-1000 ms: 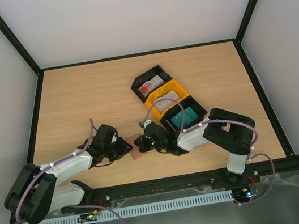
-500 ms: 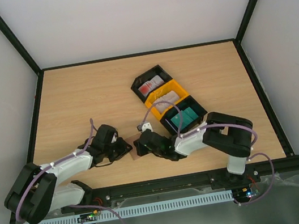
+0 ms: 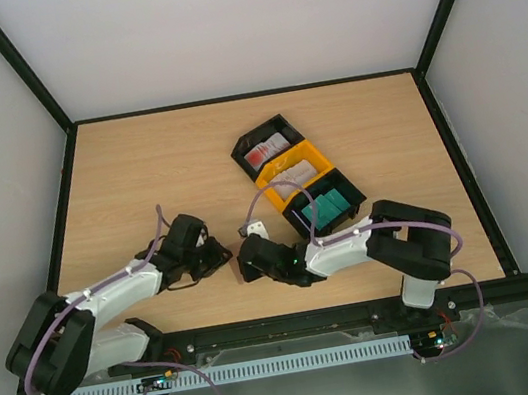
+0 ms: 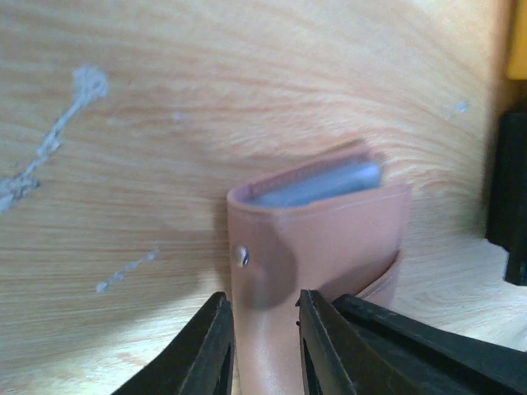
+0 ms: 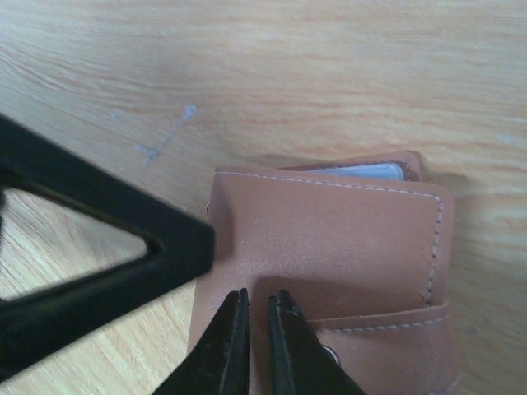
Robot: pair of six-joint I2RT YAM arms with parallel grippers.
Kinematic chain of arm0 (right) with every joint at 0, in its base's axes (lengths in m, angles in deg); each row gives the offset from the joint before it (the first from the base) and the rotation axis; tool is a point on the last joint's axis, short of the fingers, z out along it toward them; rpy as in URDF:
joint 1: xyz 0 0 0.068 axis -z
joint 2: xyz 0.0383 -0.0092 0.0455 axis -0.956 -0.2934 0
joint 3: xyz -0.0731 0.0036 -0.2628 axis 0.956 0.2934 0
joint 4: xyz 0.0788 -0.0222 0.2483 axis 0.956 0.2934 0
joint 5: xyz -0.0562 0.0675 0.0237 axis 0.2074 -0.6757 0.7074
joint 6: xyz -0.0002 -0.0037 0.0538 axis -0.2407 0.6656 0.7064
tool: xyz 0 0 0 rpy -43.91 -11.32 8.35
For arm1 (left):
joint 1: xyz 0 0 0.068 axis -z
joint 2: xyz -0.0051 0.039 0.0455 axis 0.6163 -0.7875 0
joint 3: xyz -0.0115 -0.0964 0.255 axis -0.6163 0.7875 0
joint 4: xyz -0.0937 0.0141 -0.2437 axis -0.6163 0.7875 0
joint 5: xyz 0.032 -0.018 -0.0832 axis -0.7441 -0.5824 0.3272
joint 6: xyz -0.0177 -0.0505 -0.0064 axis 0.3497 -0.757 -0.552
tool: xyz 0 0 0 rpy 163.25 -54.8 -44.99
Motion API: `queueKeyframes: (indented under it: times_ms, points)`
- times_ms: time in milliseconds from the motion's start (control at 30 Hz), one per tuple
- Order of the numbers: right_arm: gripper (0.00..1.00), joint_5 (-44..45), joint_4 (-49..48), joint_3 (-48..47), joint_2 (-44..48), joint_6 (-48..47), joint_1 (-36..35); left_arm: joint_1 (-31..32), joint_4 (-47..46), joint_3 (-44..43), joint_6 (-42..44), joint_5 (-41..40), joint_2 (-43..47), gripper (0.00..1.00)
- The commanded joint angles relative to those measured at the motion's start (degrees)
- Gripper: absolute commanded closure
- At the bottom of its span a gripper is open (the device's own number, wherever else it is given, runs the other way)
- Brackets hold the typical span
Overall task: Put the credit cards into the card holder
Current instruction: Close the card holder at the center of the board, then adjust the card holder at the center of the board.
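Observation:
The reddish-brown card holder [image 4: 321, 239] lies folded on the wooden table, a pale blue-grey edge [image 4: 317, 185] showing in its fold. My left gripper [image 4: 263, 329] is partly open at its near end, one finger on each side. In the right wrist view the card holder [image 5: 329, 239] fills the middle, and my right gripper [image 5: 257, 309] is shut, with its tips resting on the cover and nothing between them. In the top view both grippers, left [image 3: 221, 257] and right [image 3: 246, 261], meet and hide the holder. Credit cards sit in trays: white-red [image 3: 266, 148], beige [image 3: 291, 178], teal [image 3: 325, 208].
The row of black and yellow trays [image 3: 340, 182] runs diagonally just behind my right arm. The table's near edge and the black rail [image 3: 285, 324] are close in front of both grippers. Black frame posts stand at the table's sides.
My right gripper has moved left onto the card holder, which now is covered in the top view. My left gripper has shifted slightly and stays at the holder.

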Motion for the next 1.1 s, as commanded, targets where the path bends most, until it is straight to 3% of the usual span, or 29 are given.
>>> queueKeyframes:
  times_ms: [0, 300, 533, 733, 867, 967, 1067]
  points:
    - [0.89, -1.0, 22.8, -3.0, 1.4, 0.0, 2.2, -0.9, 4.8, -4.3, 1.7, -2.7, 2.9, 0.74]
    - [0.54, 0.7, 29.0, -13.5, 11.8, -3.2, 8.4, -3.7, 15.7, -13.0, 8.3, -6.8, 8.0, 0.56]
    - [0.38, 1.7, 35.3, -8.6, 20.3, -3.0, 10.7, -4.3, 21.1, -15.6, 11.3, -9.6, 14.8, 0.32]
    - [0.38, -11.4, 33.4, -1.7, 19.3, -1.0, 10.5, -4.3, 19.0, -10.8, 10.4, -4.5, 14.9, 0.26]
    - [0.39, -15.6, 28.6, 1.8, 17.8, 1.5, 9.5, -4.3, 14.2, -6.5, 9.4, 0.8, 13.1, 0.25]
    - [0.47, -17.5, 25.1, 2.4, 15.4, 2.8, 8.6, -4.2, 8.8, -3.4, 8.2, 5.5, 9.6, 0.32]
    - [0.62, -17.3, 22.1, 2.2, 12.5, 4.0, 7.5, -3.9, 6.6, -2.6, 7.7, 6.1, 6.5, 0.42]
